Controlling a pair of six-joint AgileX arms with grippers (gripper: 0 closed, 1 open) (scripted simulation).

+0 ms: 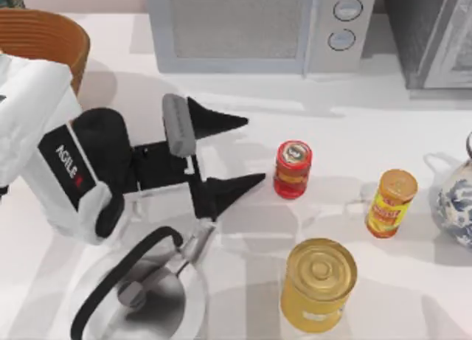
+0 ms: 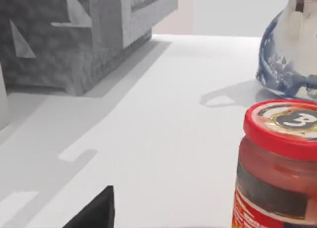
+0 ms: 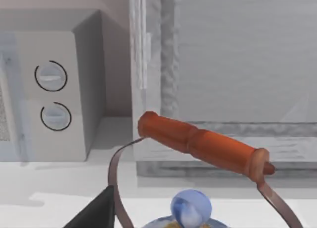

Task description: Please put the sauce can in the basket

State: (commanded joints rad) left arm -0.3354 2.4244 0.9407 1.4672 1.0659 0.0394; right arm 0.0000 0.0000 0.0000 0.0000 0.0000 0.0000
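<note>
The sauce can [image 1: 293,169] is small and red with a yellow-orange band, and it stands upright near the table's middle. My left gripper [image 1: 254,150] is open just left of it, with the black fingers pointing at the can and nothing between them. In the left wrist view the sauce can [image 2: 282,163] looms close, with one dark fingertip [image 2: 96,213] low beside it. The woven orange-brown basket [image 1: 44,37] sits at the far left corner, behind my left arm. My right gripper [image 3: 96,213] is in front of the teapot's orange handle [image 3: 203,144].
An orange-yellow slim can [image 1: 391,202] stands right of the sauce can and a large gold can [image 1: 318,282] stands in front of it. A blue-white teapot [image 1: 457,200] is at the right edge, a microwave [image 1: 251,23] at the back, and a kettle [image 1: 140,296] at the front left.
</note>
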